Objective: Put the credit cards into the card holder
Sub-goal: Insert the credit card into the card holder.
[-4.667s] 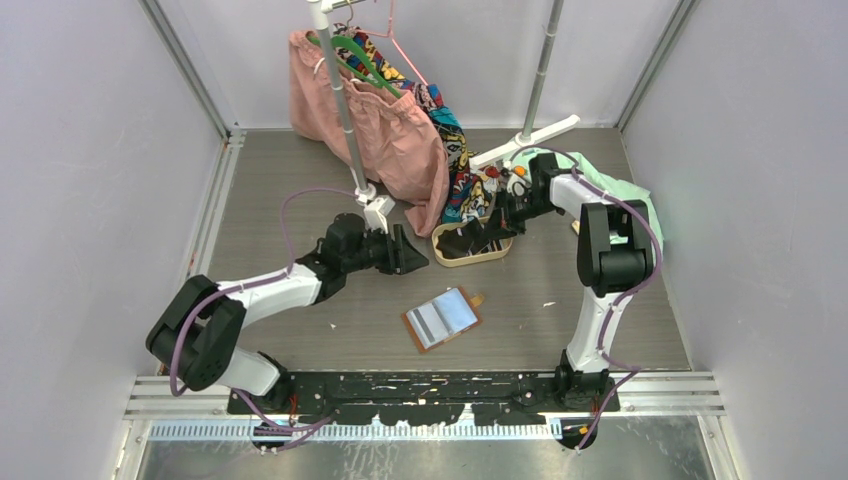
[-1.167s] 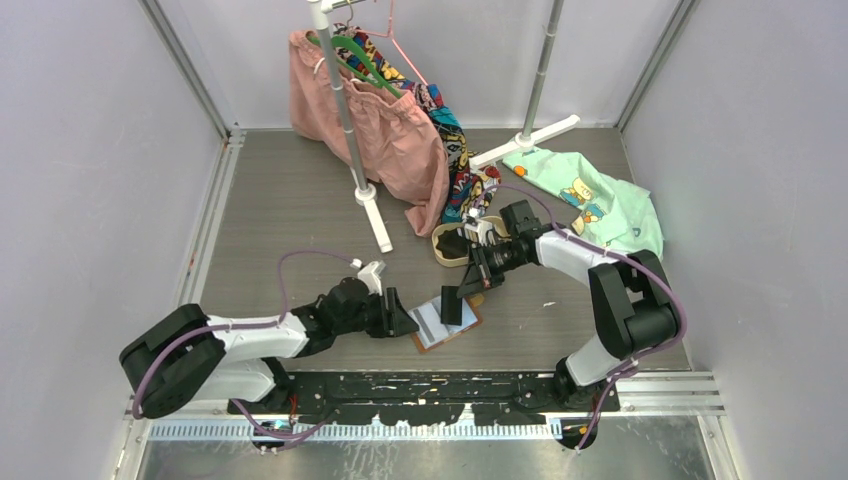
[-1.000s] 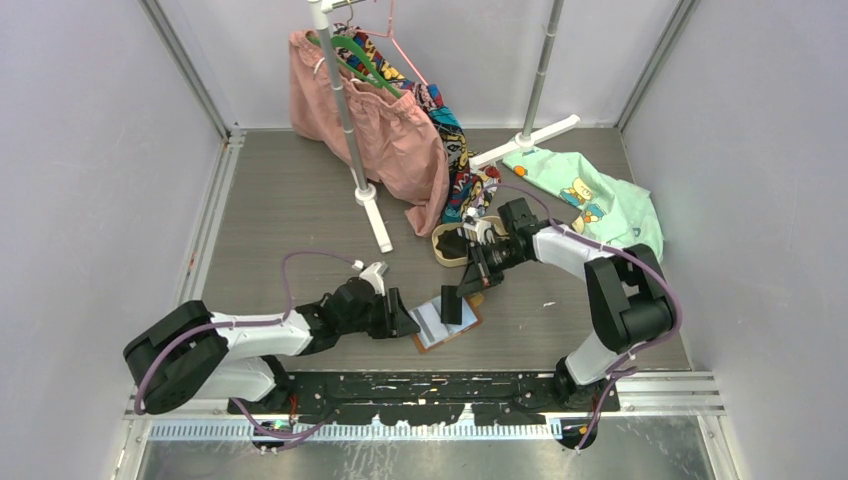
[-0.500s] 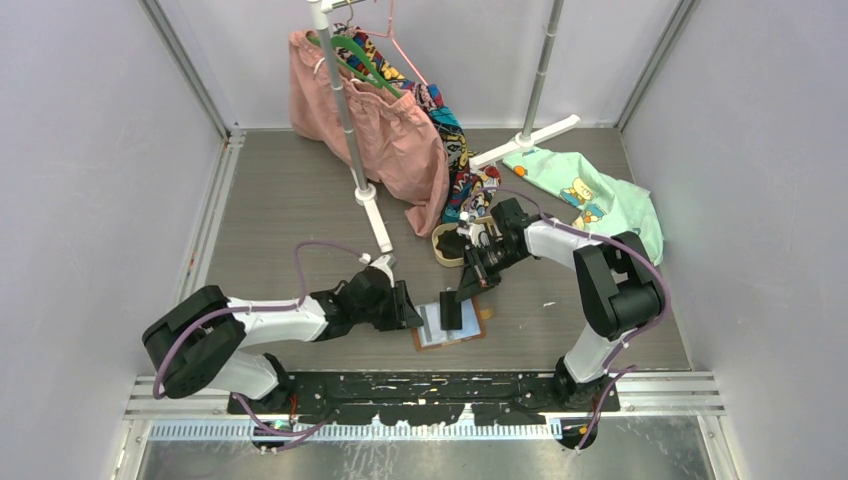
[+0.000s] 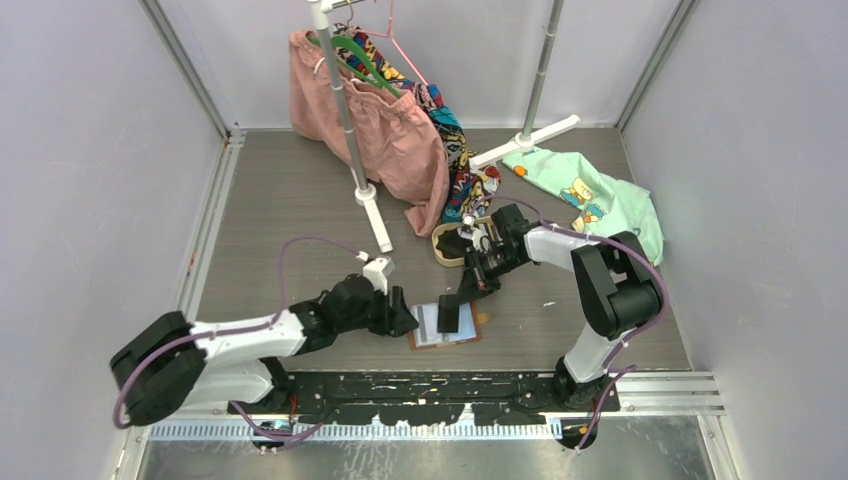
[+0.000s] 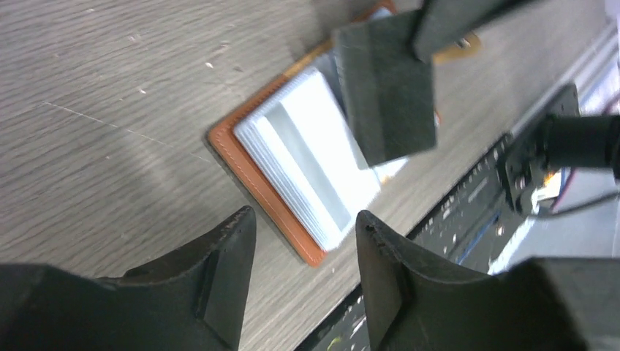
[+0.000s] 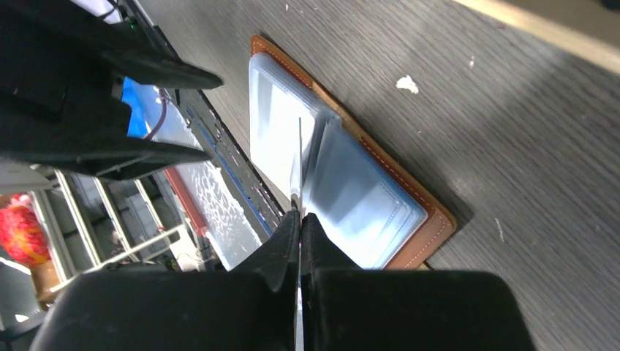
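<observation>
The tan-brown card holder (image 5: 432,338) lies open on the table near the front edge, its clear bluish pockets (image 7: 365,201) fanned upward. My right gripper (image 7: 299,218) is shut on a dark credit card (image 6: 384,88), held edge-down over the holder's middle fold (image 5: 450,315). The card's lower edge sits at the pocket leaves; I cannot tell whether it is inside one. My left gripper (image 6: 303,219) is open and empty, low over the table just left of the holder (image 6: 292,172), its fingers not touching it.
An oval beige tray (image 5: 438,256) with something dark in it stands behind the holder, under the right arm. A clothes rack foot (image 5: 378,222), a pink garment (image 5: 370,120) and a green shirt (image 5: 590,195) fill the back. The black base rail (image 5: 430,385) runs close in front.
The right gripper has carried the dark card lower and nearer over the holder. The left gripper has shifted beside the holder's left edge, and the holder has turned slightly.
</observation>
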